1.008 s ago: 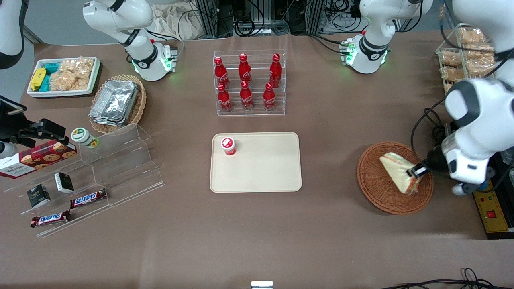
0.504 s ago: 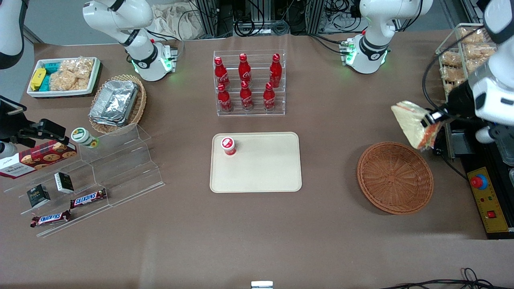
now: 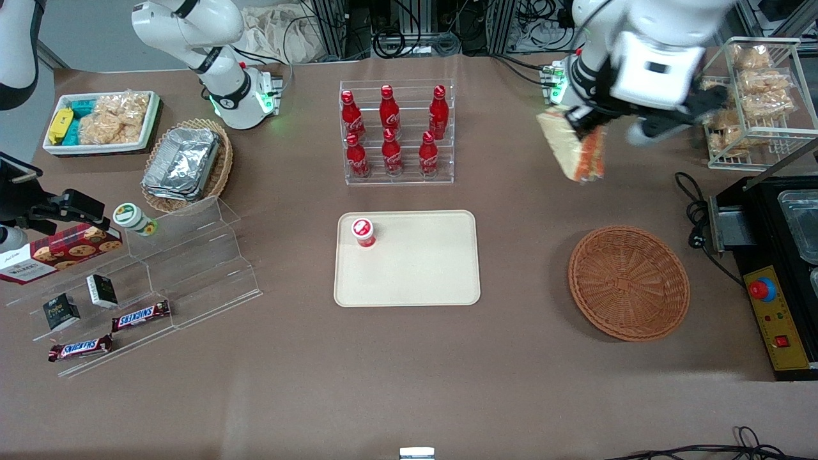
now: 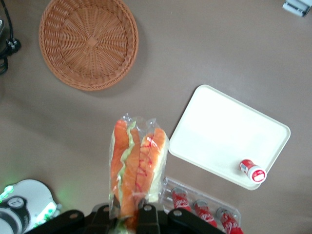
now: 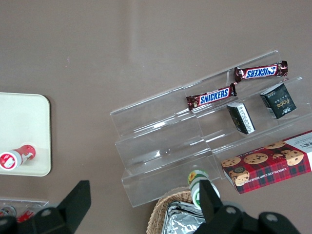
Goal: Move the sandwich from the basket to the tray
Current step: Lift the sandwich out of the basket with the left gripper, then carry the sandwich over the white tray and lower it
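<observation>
The sandwich [image 3: 574, 148], a wrapped pale wedge with a red-orange and green filling edge [image 4: 136, 161], hangs high in the air with my left gripper [image 3: 583, 122] shut on it. It is farther from the front camera than the reddish-brown wicker basket [image 3: 629, 282], which holds nothing. The basket [image 4: 88, 43] also shows from the wrist. The cream tray [image 3: 422, 268] lies mid-table, toward the parked arm's end from the sandwich, with a small red-capped bottle [image 3: 363, 232] standing on one corner. In the left wrist view the tray [image 4: 219, 126] and the gripper [image 4: 127, 214] show too.
A clear rack of red cola bottles [image 3: 396, 134] stands beside the held sandwich, farther from the camera than the tray. A wire rack of bagged snacks [image 3: 754, 96] and a black control box [image 3: 776, 281] sit at the working arm's end. Acrylic steps with candy bars [image 3: 140, 313] lie toward the parked arm's end.
The sandwich was lifted out of the basket, which is now bare. The gripper has carried it up, away from the front camera and toward the cola rack.
</observation>
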